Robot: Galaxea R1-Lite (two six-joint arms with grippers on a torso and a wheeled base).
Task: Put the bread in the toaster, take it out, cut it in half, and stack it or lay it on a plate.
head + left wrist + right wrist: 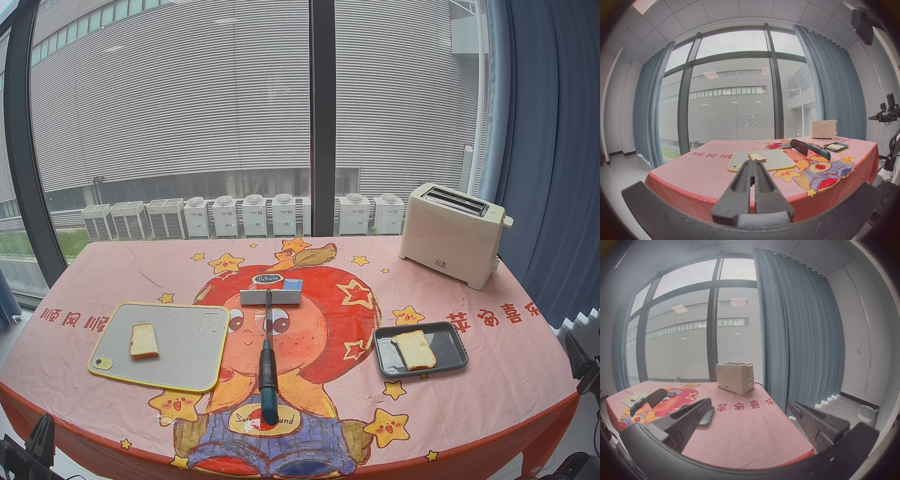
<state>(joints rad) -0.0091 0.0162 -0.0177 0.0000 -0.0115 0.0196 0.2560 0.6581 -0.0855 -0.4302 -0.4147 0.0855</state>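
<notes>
A piece of bread [144, 340] lies on the pale cutting board [181, 359] at the left of the table. Another piece of bread [414, 349] lies in the dark tray [453, 347] at the right. The cream toaster [451, 232] stands at the back right with its slots showing nothing. A teal-handled knife [268, 369] rests in the middle, its blade on a small grey holder [270, 295]. My left gripper [752, 178] is shut on nothing, off the table's near left edge. My right gripper [749, 402] hangs open and holds nothing, off the near right edge.
The rectangular table [94, 275] carries a pink cartoon cloth. A window with a dark post [323, 119] stands behind it, and a blue curtain [550, 144] hangs at the right behind the toaster.
</notes>
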